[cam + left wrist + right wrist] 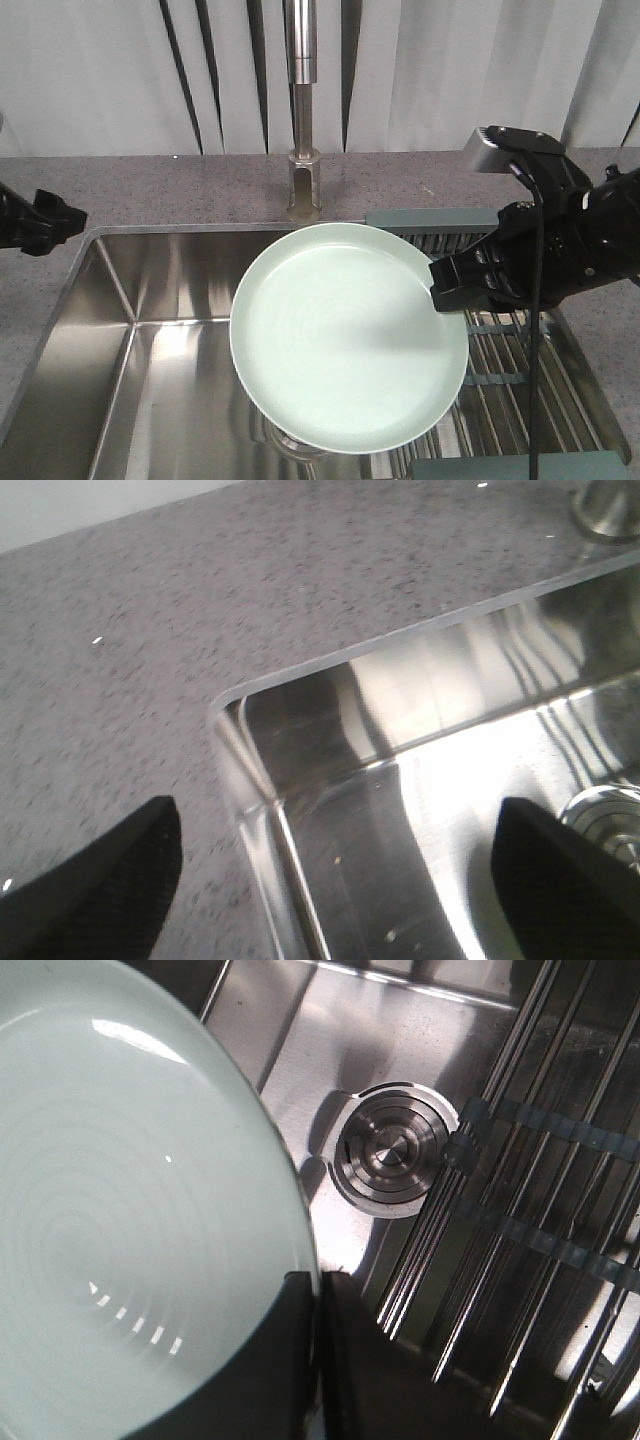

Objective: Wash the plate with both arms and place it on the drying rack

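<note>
The pale mint-green plate (pixel 345 335) hangs tilted over the steel sink, its face toward the front camera. My right gripper (pixel 452 285) is shut on the plate's right rim; in the right wrist view the two black fingers pinch the plate (pixel 130 1220) edge at the gripper (pixel 315 1305). The drying rack (pixel 520 350) of steel rods lies across the sink's right side, below and behind the right arm, and its rods (pixel 520 1260) show in the right wrist view. My left gripper (pixel 55 222) hovers over the counter at the sink's far left corner, open and empty (pixel 335 880).
The tall steel faucet (pixel 303 110) rises behind the sink, just beyond the plate's top rim. The sink basin (pixel 150 380) is deep with a round drain (pixel 390 1155) under the plate. Speckled grey countertop (pixel 150 190) surrounds the sink.
</note>
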